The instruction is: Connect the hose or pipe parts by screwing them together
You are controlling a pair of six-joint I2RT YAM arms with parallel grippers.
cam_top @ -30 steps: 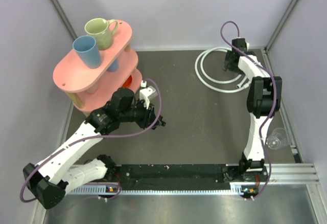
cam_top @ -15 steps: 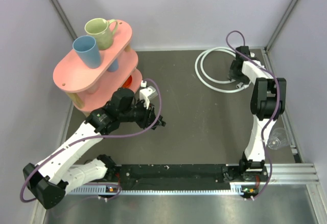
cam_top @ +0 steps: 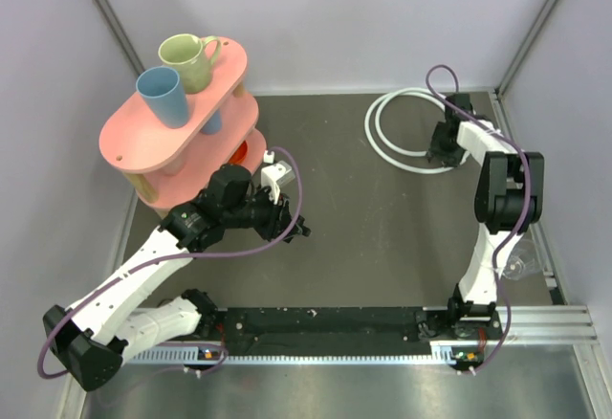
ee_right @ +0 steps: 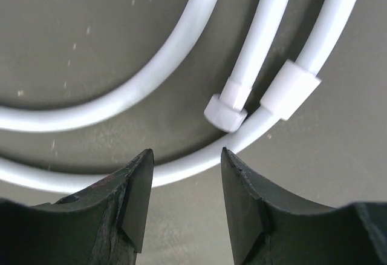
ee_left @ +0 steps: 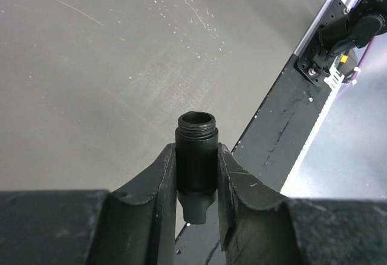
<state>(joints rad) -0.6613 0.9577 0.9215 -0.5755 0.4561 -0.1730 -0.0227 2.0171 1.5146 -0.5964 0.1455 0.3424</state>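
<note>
1. Nothing is joined yet: the black threaded connector (ee_left: 196, 133) and the coiled white hose (cam_top: 375, 132) are well apart on opposite sides of the desk (cam_top: 363, 237).
2. The left tool (ee_left: 196, 174) is clenched on the connector, threaded mouth outward.
3. The right tool (ee_right: 183, 183) hangs over the hose, jaws apart, grasping nothing; one strand crosses at its tips, with the end fitting (ee_right: 225, 112) just beyond.
4. Likely remaining: grasp the fitting, bring the parts together, screw.

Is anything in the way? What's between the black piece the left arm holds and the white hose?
Only bare dark table, seen in the top view, lies between the black connector and the white hose.
</note>
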